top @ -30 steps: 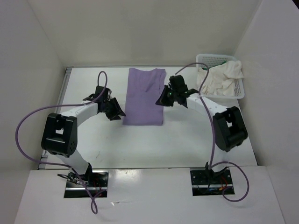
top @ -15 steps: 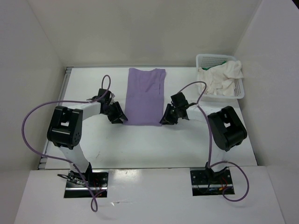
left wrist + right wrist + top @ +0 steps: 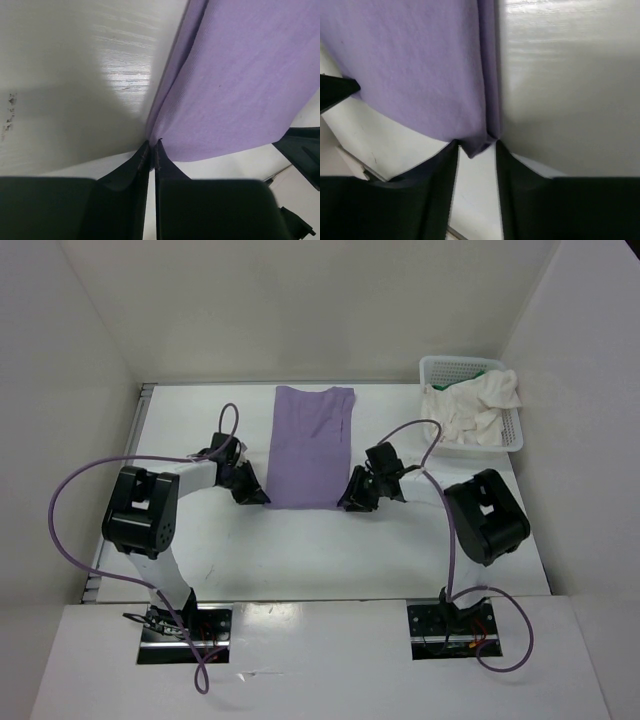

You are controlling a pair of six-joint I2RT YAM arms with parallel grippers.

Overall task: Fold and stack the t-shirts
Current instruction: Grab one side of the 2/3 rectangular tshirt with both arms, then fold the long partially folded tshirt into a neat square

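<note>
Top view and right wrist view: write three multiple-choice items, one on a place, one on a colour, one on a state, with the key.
1. The off-white shirt lies: A in the basket; B flat mid-table; C over the left arm.
2. The flat shirt is: A green; B lavender; C off-white.
3. The right gripper is: A shut on the basket; B out of view; C open around the flat shirt's corner.
Key: 1 A, it spills over the basket's rim. 2 B, the top view shows lavender cloth. 3 C, its fingers stand apart beside the corner.
</note>
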